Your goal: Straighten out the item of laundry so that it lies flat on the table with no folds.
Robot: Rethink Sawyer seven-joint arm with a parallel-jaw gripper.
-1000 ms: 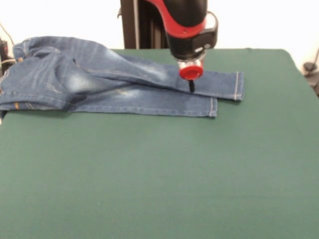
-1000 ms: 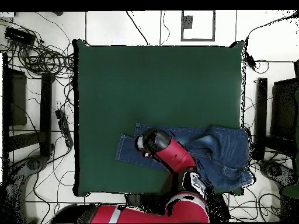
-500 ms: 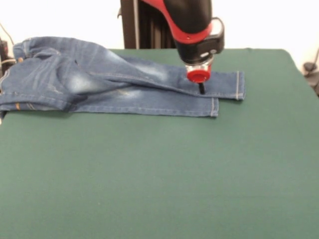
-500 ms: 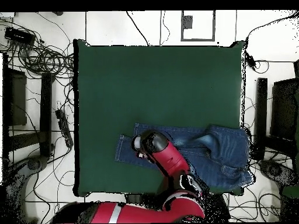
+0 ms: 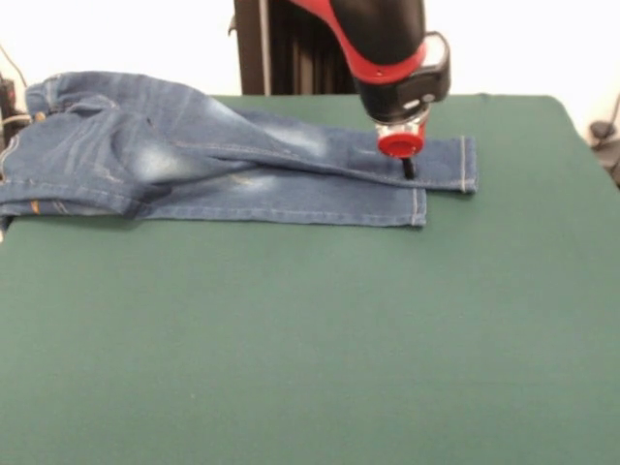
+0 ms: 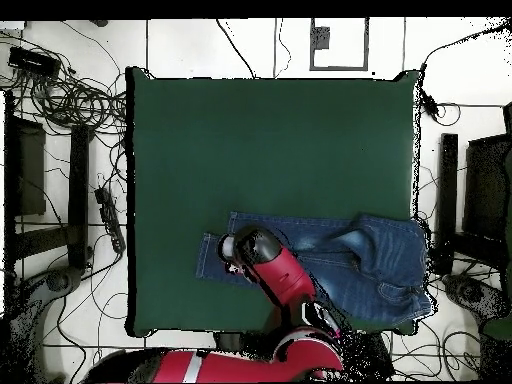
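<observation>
The item of laundry (image 5: 194, 160), a small pair of blue jeans, lies along the far part of the green table (image 5: 310, 339). Its waist is bunched and creased at the left edge, and both legs run to the right, the far leg partly over the near one. My gripper (image 5: 408, 169) hangs from the red and black arm with its thin black fingers shut into a single tip. That tip rests on the far leg just short of its hem. From overhead, the arm's wrist (image 6: 250, 248) covers the gripper above the jeans (image 6: 380, 260) near the leg ends.
In the front view the jeans' waist reaches the table's left edge. The overhead view shows cables (image 6: 70, 100) and black stands (image 6: 445, 200) on the floor around the table (image 6: 270, 140). The arm's black column (image 5: 276, 48) stands behind the far edge.
The gripper has slid along the far leg toward the hem, to the right in the front view. The leg ends have crept very slightly the same way.
</observation>
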